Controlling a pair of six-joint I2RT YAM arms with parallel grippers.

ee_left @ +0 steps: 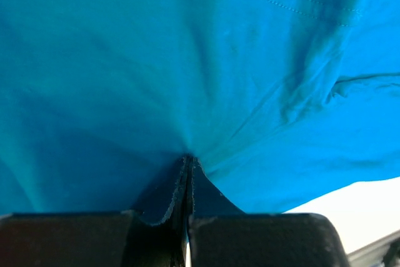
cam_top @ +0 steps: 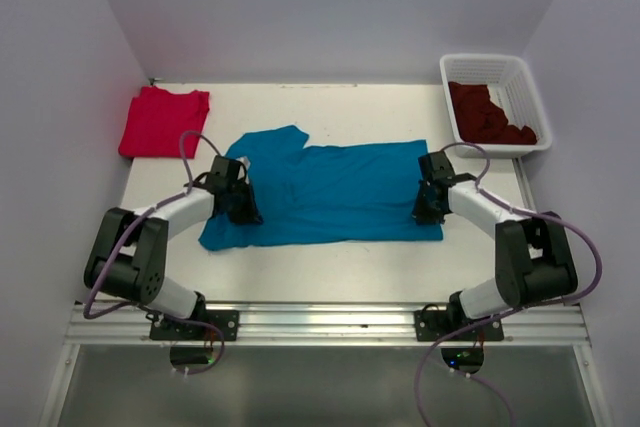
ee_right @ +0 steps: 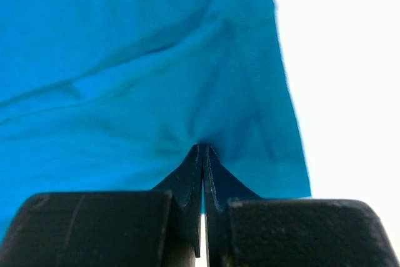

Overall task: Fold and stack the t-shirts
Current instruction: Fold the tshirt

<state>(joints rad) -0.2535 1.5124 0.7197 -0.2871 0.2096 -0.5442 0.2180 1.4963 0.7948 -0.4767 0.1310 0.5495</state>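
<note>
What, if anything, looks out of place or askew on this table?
Nothing stands out. The teal t-shirt lies across the table, pinched at its ends by the left gripper and right gripper. The red t-shirt sits folded, and the maroon t-shirts are in the basket.

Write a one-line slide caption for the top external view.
The left gripper and right gripper pinch opposite ends of the teal t-shirt on the table; red t-shirt folded far left, maroon t-shirts in basket.
</note>
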